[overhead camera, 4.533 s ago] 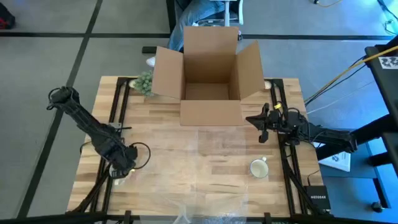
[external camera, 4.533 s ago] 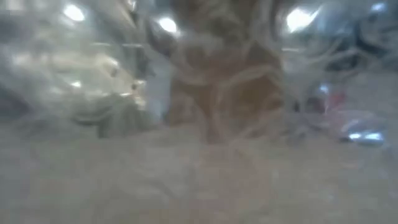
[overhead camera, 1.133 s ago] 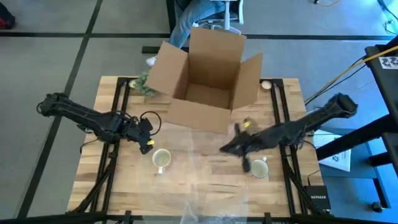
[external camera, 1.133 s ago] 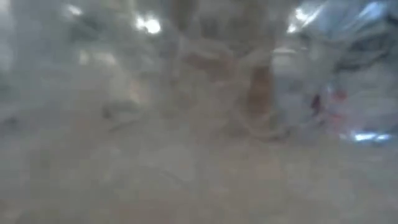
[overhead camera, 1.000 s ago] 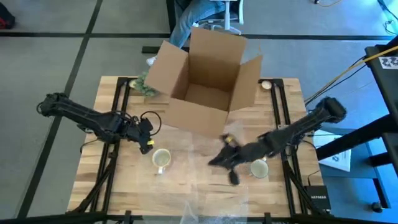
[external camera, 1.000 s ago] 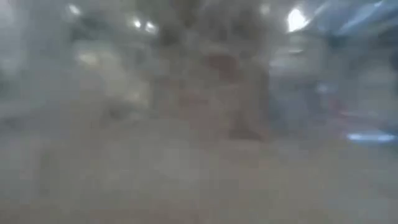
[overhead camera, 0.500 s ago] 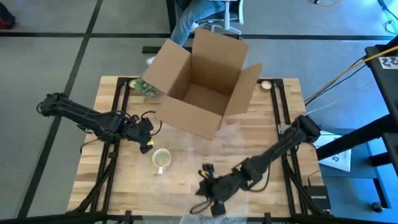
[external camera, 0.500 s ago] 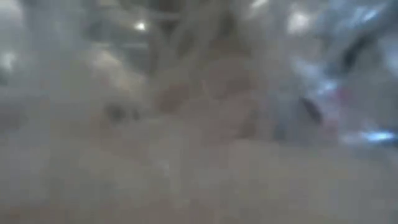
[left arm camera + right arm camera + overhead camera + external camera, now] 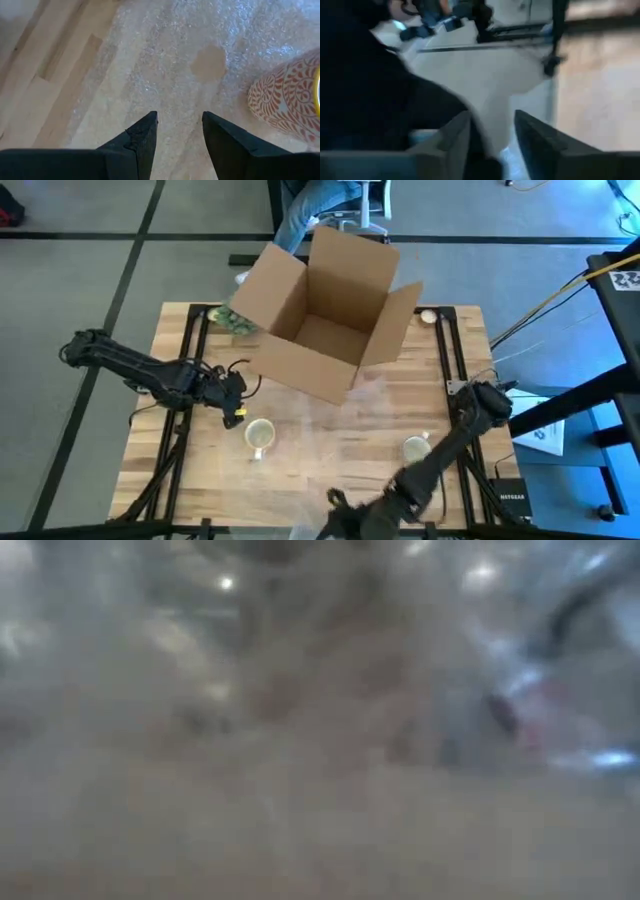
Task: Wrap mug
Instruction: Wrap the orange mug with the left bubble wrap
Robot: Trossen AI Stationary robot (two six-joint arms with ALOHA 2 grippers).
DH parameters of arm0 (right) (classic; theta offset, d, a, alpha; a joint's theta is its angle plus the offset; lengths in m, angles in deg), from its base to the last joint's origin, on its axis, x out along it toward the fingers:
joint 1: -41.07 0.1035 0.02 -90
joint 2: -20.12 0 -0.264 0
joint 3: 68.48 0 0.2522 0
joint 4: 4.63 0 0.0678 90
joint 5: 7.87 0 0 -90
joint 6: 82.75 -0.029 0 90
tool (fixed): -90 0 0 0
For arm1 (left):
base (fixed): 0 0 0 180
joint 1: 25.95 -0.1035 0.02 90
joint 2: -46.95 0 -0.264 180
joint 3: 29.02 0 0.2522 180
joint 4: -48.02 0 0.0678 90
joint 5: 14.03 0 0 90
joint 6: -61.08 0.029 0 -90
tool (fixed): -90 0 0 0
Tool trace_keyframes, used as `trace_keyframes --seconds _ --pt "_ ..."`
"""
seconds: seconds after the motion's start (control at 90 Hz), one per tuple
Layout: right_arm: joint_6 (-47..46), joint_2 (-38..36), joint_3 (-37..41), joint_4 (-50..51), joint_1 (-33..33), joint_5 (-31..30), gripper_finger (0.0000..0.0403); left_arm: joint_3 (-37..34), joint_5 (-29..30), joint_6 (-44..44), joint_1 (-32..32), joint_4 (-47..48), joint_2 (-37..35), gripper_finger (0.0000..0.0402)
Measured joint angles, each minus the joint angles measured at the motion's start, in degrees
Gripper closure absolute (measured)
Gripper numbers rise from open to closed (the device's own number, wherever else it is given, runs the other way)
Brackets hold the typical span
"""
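A mug (image 9: 260, 435) with a red pattern (image 9: 290, 100) stands upright on a clear sheet of bubble wrap (image 9: 335, 442) spread over the table's middle. A second mug (image 9: 415, 448) stands at the right on the wrap. My left gripper (image 9: 237, 398) hovers open just left of the patterned mug, its fingers (image 9: 142, 137) over the wrap. My right gripper (image 9: 338, 515) is at the table's near edge, over the wrap's near border, open (image 9: 492, 145). Whether it touches the wrap cannot be told. The wrap (image 9: 320, 740) fills the low view.
An open cardboard box (image 9: 320, 310) stands turned askew at the far middle, one corner reaching toward the table's centre. A green bunch (image 9: 235, 322) lies by its left side. My right arm (image 9: 450, 445) slants across the near right part of the table.
My right gripper has swept from the table's middle, beside the right mug, toward the near edge and somewhat left, its arm stretching out low over the wrap. The right mug, hidden by the arm half a second ago, shows again.
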Motion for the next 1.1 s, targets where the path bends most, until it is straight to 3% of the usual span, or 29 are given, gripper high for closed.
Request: trace_keyframes --seconds 0.122,0.367,0.611,0.789,0.878,0.967,1.1 --pt "6.9 6.3 -7.2 7.3 1.4 -8.4 0.0187 0.0 -0.3 -0.1 0.0 -0.6 0.0 0.026" --pt "4.2 16.5 -16.7 13.3 1.8 -8.7 0.0174 0.0 -1.6 0.5 0.1 -1.9 0.0 0.026" --pt "-1.5 19.7 -18.1 17.4 1.7 -14.2 0.0174 0.0 -1.5 1.0 0.1 -2.5 0.0 0.026" --pt "-5.4 20.8 -18.0 22.1 1.2 -14.8 0.0177 0.0 -1.4 1.6 0.1 -2.5 0.0 0.026" --pt "-5.8 20.8 -18.0 26.1 0.9 -18.5 0.0202 0.0 -1.4 1.9 0.1 -2.6 0.0 0.026" --pt "-5.2 20.7 -18.0 26.3 0.1 -21.3 0.0252 0.0 -1.3 1.9 0.1 -2.7 0.0 0.026" --pt "-4.9 20.3 -19.4 26.4 -2.2 -17.3 0.0361 0.0 -1.3 3.0 0.1 -2.7 0.0 0.026"
